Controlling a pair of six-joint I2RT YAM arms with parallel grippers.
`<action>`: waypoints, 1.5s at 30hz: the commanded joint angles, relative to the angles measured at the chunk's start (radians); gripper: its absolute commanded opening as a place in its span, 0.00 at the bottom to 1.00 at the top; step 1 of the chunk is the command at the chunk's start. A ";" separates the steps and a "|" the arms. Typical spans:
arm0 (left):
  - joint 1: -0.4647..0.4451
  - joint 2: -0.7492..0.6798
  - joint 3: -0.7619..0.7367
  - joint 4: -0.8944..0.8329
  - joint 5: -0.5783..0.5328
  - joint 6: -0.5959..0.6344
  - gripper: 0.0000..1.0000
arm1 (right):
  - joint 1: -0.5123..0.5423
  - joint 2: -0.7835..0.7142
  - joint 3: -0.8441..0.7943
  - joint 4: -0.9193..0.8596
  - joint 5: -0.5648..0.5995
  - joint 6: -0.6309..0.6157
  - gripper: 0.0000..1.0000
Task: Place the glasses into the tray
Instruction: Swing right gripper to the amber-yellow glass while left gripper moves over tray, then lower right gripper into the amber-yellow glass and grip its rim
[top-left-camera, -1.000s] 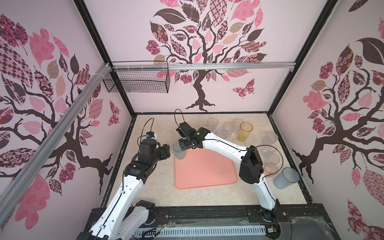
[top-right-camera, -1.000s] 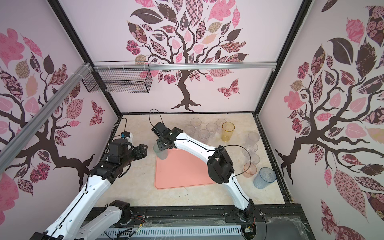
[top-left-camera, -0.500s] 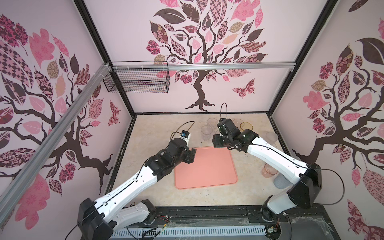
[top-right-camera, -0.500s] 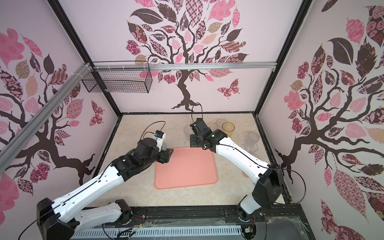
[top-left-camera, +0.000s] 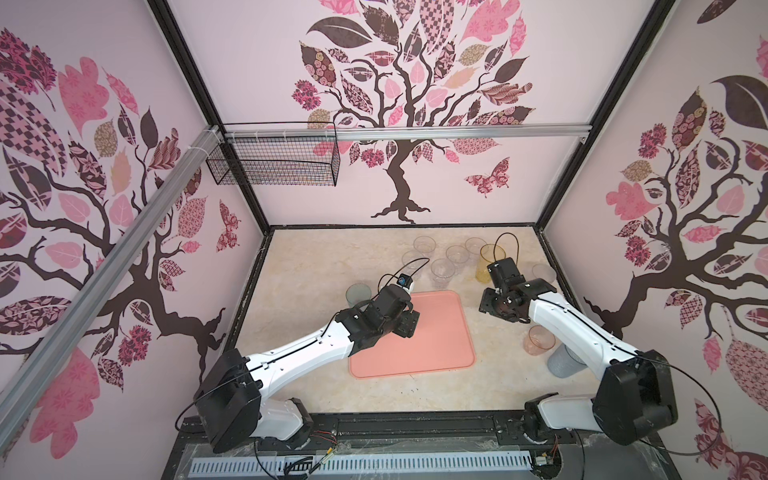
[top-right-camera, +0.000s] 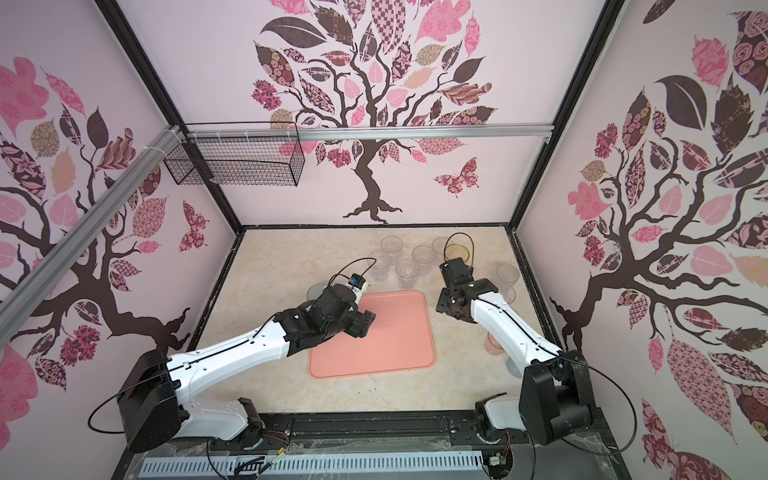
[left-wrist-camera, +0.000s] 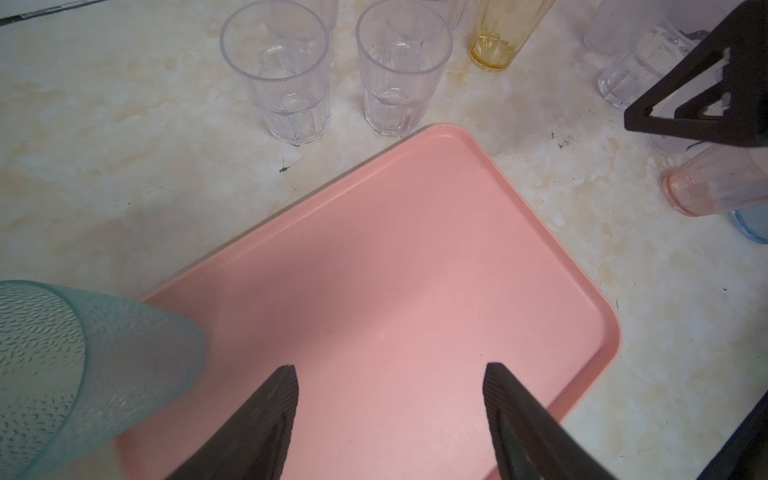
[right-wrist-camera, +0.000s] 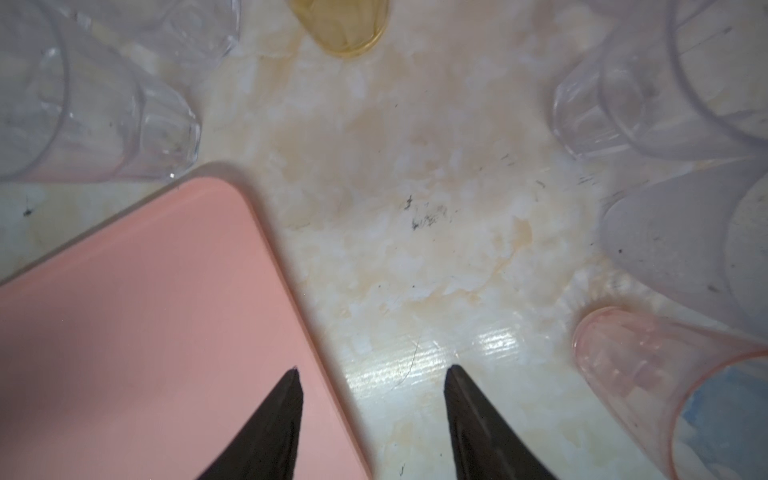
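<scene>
a booth papered with trees

pale pink walls (top-left-camera: 257, 62) are covered with tree decals (top-left-camera: 401, 183) of brown branches and patterned leaves. black frame posts (top-left-camera: 188, 70) are set in the corners. an aluminium rail (top-left-camera: 457, 133) is run across the back wall, and a black wire basket (top-left-camera: 274, 166) is hung at its left end. below, a cream marbled tabletop (top-left-camera: 316, 266) is seen.

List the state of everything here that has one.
Salmon-pink rectangular plastic tray, visible surface bare.
Tall teal textured tumbler, upright at tray corner; whether on it unclear.
Tall amber transparent tumbler, upright outside tray.
Clear tumblers, upright outside tray.
Small pinkish tumbler, upright outside tray.
Blue-grey tumbler, upright, partly hidden.
Left gripper, jaws apart, empty.
Right gripper, jaws apart, empty.
</scene>
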 joint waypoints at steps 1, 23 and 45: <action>-0.004 -0.035 0.023 0.007 -0.042 0.037 0.75 | -0.060 -0.025 0.053 0.058 -0.002 0.067 0.51; -0.003 -0.089 -0.050 0.093 0.049 0.105 0.78 | -0.243 0.263 0.302 0.283 -0.052 0.220 0.48; -0.002 -0.111 -0.095 0.093 -0.010 0.080 0.79 | -0.250 0.413 0.342 0.320 -0.102 0.178 0.28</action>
